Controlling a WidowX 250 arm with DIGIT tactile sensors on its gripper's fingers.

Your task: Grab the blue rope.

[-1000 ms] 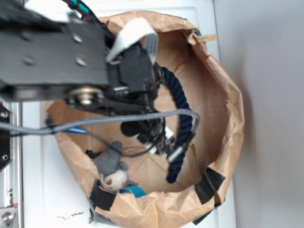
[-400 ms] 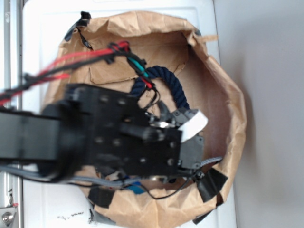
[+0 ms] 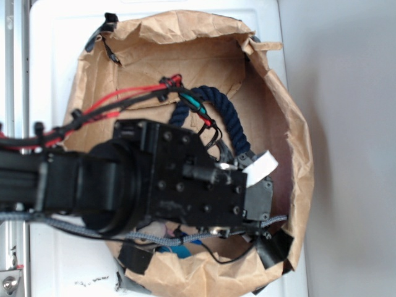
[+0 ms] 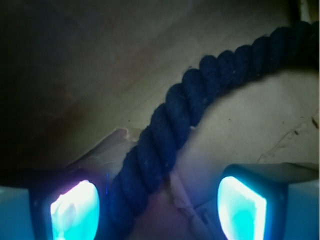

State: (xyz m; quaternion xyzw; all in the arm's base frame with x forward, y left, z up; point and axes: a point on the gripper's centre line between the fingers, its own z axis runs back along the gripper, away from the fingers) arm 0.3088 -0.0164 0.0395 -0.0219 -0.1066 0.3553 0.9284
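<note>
**Open pincer straddling the one blue rope inside the paper bag**

One blue rope (image 4: 170, 120) is in view. It is thick, dark navy and tightly twisted, its strands showing as fat diagonal ridges in the wrist view. It lies on the brown floor of one rolled-down paper bag (image 3: 297, 142), curving in an arc; from outside, only its upper bend (image 3: 226, 111) shows in the far middle part of the bag, the rest hidden beneath the black arm (image 3: 154, 185).

One gripper (image 4: 157, 207) is present. In the wrist view its two fingers (image 4: 75, 210) glow cyan at the near left and near right corners, spread well apart, and the rope runs diagonally from the far right down between them, passing just beside the left finger. Neither finger visibly presses the rope, so the pincer is released, clasping nothing.

From outside, the arm reaches in from the left and covers most of the bag's floor. One bundle of red and black wires (image 3: 117, 105) runs along its top, and one grey braided cable (image 3: 185, 237) trails under it near the bag's near wall. A scrap of teal (image 3: 180, 250) peeks out beneath the arm; what it belongs to cannot be told. The bag sits on a white surface (image 3: 52, 68).
</note>
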